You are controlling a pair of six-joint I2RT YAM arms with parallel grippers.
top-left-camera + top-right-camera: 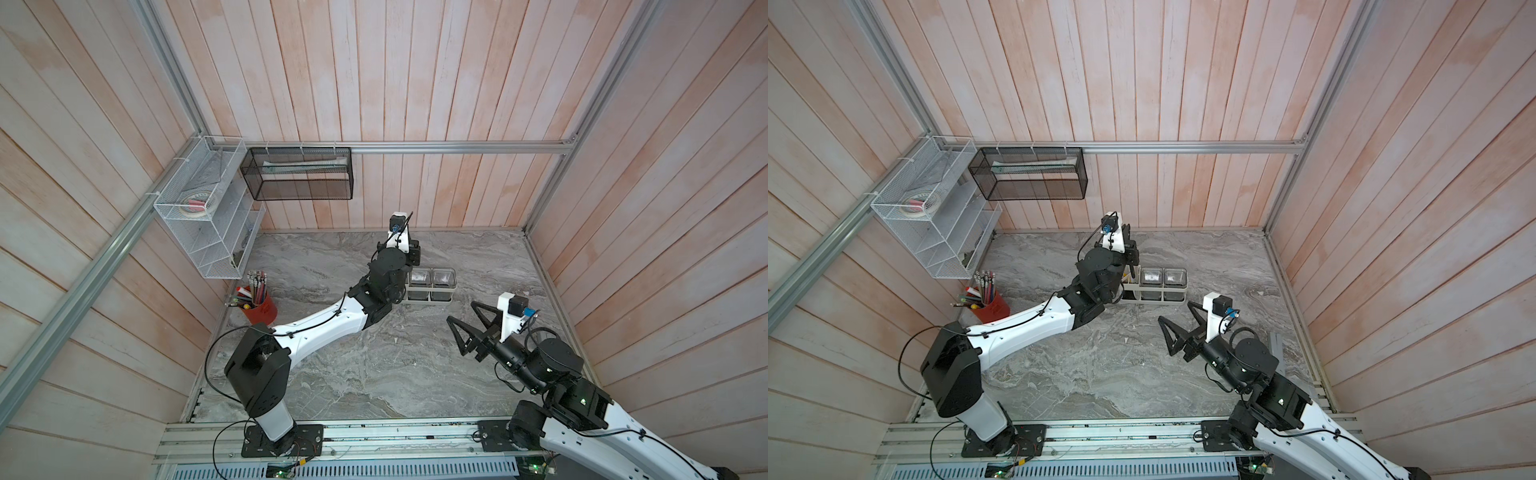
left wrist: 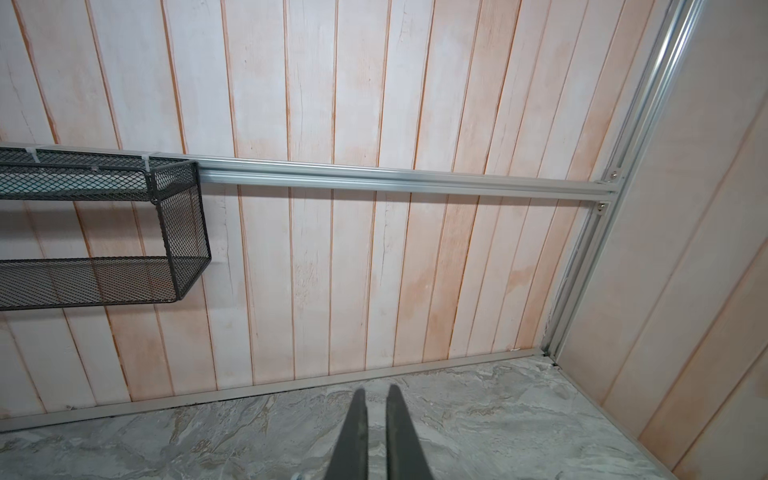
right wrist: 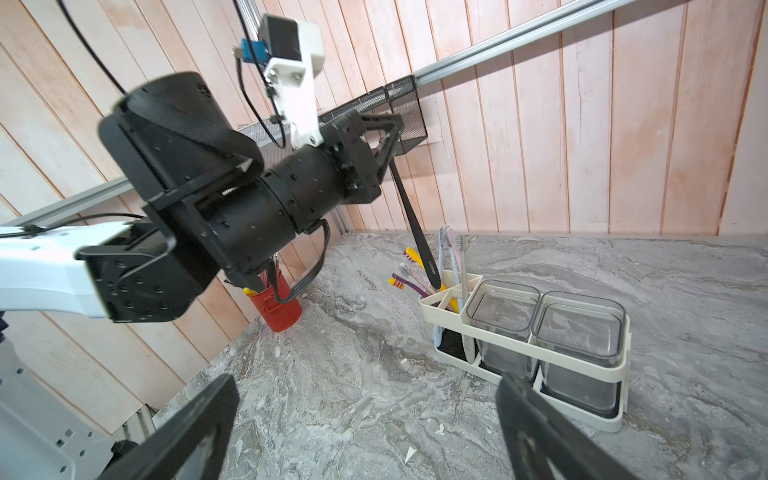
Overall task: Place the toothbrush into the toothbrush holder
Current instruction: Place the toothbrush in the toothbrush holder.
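In the right wrist view my left gripper (image 3: 390,151) is shut on the top end of a black toothbrush (image 3: 413,224). The toothbrush hangs tilted, with its lower end still above the divided slot of the cream-white toothbrush holder (image 3: 582,363). That slot holds several coloured toothbrushes (image 3: 455,257). In the left wrist view the left gripper's (image 2: 376,392) fingers stand almost together and the toothbrush is hidden. In both top views the left arm covers the holder's (image 1: 455,286) (image 1: 1185,286) slot end. My right gripper (image 1: 462,312) (image 1: 1175,311) (image 3: 363,386) is open and holds nothing, in front of the holder.
A red cup of pens (image 1: 262,309) (image 3: 284,309) stands by the left wall. On the back wall hangs a black mesh basket (image 1: 299,174) (image 2: 104,282). A white wire rack (image 1: 199,216) is fixed to the left wall. The holder's two clear square cups (image 3: 577,332) are empty.
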